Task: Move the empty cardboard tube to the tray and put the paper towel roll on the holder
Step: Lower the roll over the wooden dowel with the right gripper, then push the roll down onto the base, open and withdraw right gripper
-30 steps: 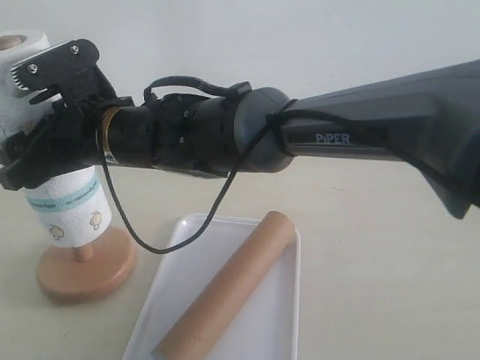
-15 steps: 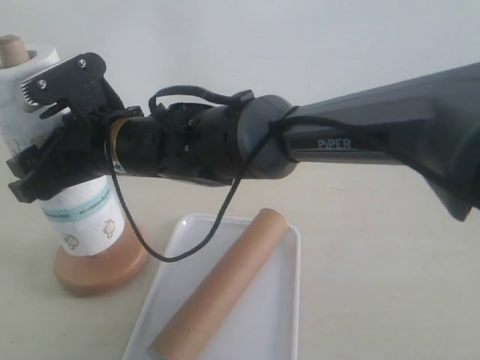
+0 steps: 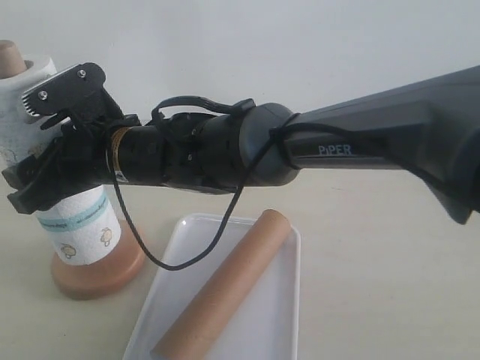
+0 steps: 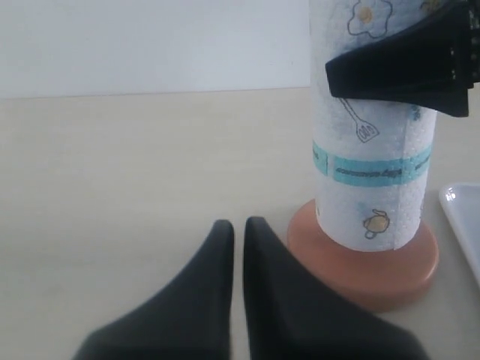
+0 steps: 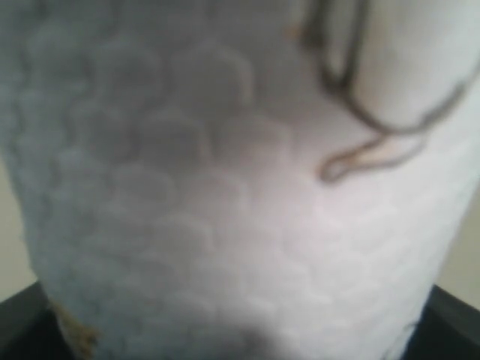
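The paper towel roll (image 3: 75, 225) stands on the holder, its lower end down on the round wooden base (image 3: 97, 274). The dowel's rounded top (image 3: 9, 56) pokes out above the roll. My right gripper (image 3: 37, 142) reaches across from the right and is shut on the roll's upper half; one of its black fingers (image 4: 405, 71) crosses the roll (image 4: 371, 150) in the left wrist view. The embossed roll (image 5: 225, 187) fills the right wrist view. The empty cardboard tube (image 3: 225, 289) lies diagonally in the tray (image 3: 277, 330). My left gripper (image 4: 239, 225) is shut and empty, low over the table beside the base (image 4: 375, 262).
The right arm's long dark forearm (image 3: 375, 142) spans the scene above the tray, with a black cable (image 3: 150, 259) hanging down near the tray's far corner. The tray's edge (image 4: 465, 225) shows just beyond the holder in the left wrist view.
The right gripper has lowered the roll down the dowel until it rests on the base; the dowel's top now sticks out above it. The tube and tray have not moved.
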{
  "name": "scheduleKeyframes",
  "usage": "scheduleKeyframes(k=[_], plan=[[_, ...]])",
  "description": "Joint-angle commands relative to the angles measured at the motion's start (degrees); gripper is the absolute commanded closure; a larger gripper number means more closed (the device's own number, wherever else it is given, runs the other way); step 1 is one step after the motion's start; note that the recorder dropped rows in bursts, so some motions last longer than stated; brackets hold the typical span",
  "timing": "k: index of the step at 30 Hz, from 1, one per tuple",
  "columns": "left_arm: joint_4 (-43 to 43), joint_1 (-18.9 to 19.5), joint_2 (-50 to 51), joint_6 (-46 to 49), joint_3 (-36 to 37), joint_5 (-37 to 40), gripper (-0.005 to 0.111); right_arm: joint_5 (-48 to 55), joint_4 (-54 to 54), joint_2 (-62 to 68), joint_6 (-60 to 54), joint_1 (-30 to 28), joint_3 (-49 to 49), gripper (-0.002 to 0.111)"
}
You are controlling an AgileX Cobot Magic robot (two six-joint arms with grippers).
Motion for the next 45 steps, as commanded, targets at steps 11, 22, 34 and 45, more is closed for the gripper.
scheduleKeyframes(k=[11, 22, 34, 45], plan=[[-0.4, 0.1, -0.1, -0.4, 0.2, -0.2, 0.103, 4.3, 0.2, -0.4, 5.1, -0.1, -0.2, 0.031], [-0.4, 0.1, -0.1, -0.4, 0.2, -0.2, 0.103, 9.0, -0.2, -3.6, 11.2, 0.0, -0.2, 0.026], [-0.4, 0.1, -0.1, -0.4, 0.2, -0.2, 0.103, 25.2, -0.2, -9.0, 6.7, 7.9, -0.1, 0.026], [-0.4, 0.1, -0.1, -0.4, 0.2, -0.2, 0.103, 37.9, -1.5, -12.4, 5.7, 12.9, -0.1, 0.026]])
